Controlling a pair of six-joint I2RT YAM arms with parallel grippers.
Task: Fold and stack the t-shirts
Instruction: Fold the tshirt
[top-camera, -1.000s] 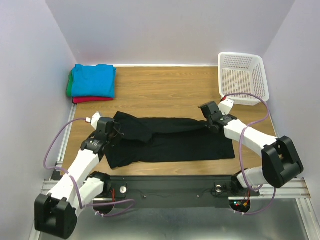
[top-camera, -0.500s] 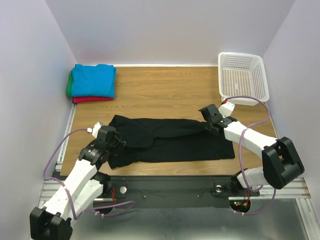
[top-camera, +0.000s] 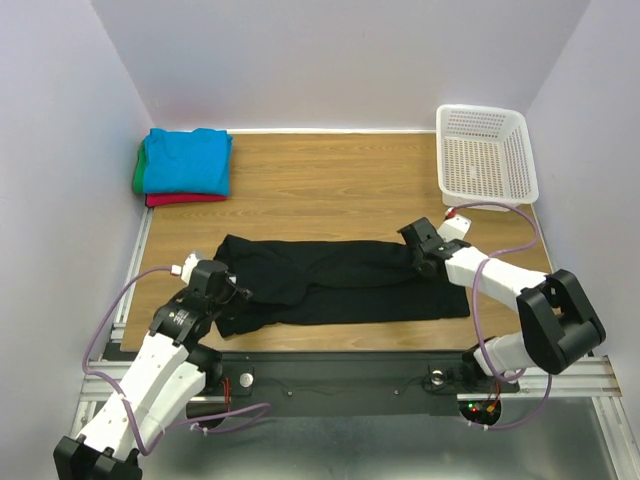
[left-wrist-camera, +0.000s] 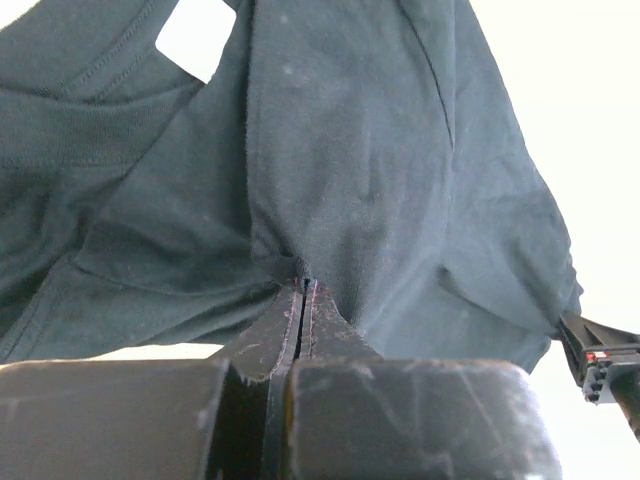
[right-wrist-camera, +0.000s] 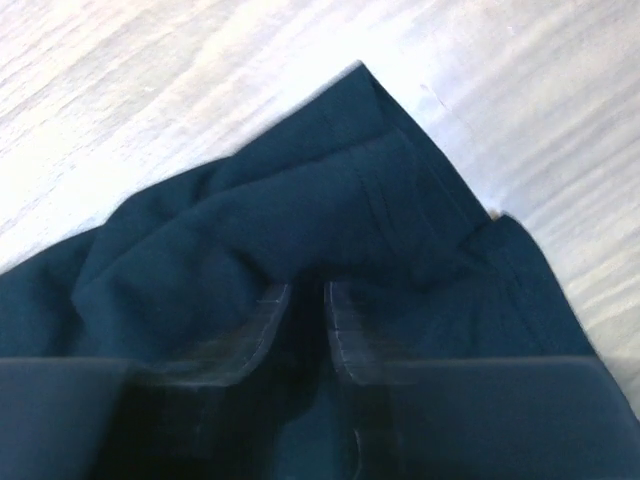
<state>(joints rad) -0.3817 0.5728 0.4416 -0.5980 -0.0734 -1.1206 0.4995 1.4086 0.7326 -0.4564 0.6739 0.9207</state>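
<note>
Pinching rumpled black t-shirt (top-camera: 350, 285) (soft knit): left gripper (left-wrist-camera: 303, 290).

Left pincer (top-camera: 232, 292), clamped on the black t-shirt (top-camera: 340, 280), is now closer to the counter's near edge than a second ago, with its arm drawn back. Right pincer (top-camera: 420, 258), pinching the shirt's right end, shifts slightly nearer too. The shirt's far edge comes along, so the cloth lies narrower and flatter.
</note>
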